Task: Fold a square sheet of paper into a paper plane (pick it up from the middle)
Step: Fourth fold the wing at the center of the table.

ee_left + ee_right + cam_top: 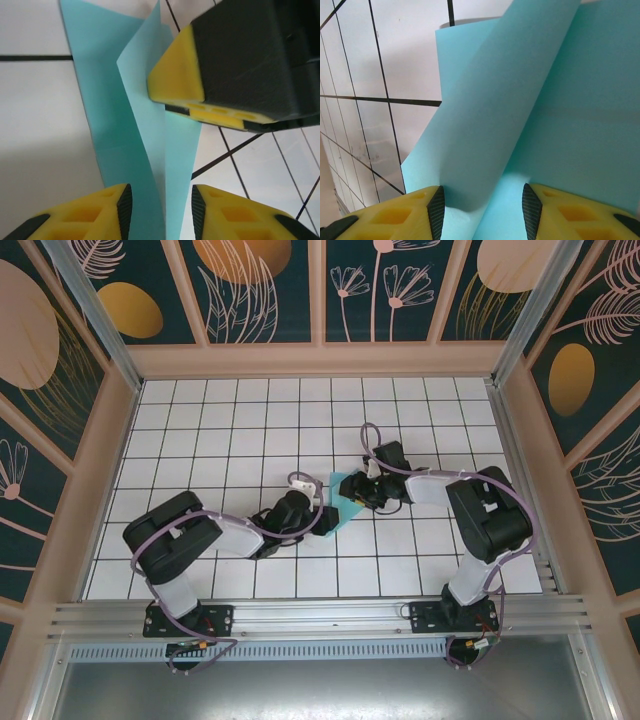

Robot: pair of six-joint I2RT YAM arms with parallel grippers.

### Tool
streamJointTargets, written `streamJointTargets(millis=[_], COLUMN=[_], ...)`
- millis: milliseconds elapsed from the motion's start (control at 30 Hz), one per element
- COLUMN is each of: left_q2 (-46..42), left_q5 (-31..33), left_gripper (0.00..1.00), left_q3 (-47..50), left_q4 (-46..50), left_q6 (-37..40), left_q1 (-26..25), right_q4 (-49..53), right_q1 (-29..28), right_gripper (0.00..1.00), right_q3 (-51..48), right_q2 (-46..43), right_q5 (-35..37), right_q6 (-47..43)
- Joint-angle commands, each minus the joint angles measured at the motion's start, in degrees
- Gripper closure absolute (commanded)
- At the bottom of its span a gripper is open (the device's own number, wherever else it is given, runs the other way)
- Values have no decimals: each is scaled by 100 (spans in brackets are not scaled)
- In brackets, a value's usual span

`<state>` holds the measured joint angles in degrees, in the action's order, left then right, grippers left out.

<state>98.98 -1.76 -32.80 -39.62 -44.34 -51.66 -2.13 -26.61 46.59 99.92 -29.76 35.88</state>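
Observation:
The light-blue square sheet of paper [340,508] lies partly folded on the white grid table, between my two grippers. In the left wrist view the paper [115,125] has a raised fold that runs up between my left gripper's [161,212] open jaws, and neither pad presses it. A yellow fingertip [175,75] of the right gripper rests on the sheet just ahead. My right gripper [483,212] is open astride the paper [570,125], with a curled flap rising beside its left pad. From above, the left gripper [320,517] and right gripper [357,495] face each other. The paper plane is only partly folded.
The white tiled table [250,420] is boxed in by patterned walls [60,440] on three sides. An aluminium rail [320,615] runs along the near edge by the arm bases. Open tiles stretch behind and to both sides of the paper.

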Motion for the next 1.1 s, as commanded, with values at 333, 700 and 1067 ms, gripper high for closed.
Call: streamJointTargets(millis=[333,700,1067], left_q2=[-345,244,464], left_q5=[-412,-523,-388], left_gripper=[70,81,84], left_q3=[-40,-454,-588], left_q4=[-283,110,348], left_q6=[-297,-242,-364], left_q1=[78,87,95], right_q4=[1002,1173,1143], right_q1=[-182,-253,-274], right_gripper=[49,46,46], right_q3=[135,241,227], right_q2=[620,820,814], right_q5=[1178,1314,1234], right_q6=[-143,-151,-186])
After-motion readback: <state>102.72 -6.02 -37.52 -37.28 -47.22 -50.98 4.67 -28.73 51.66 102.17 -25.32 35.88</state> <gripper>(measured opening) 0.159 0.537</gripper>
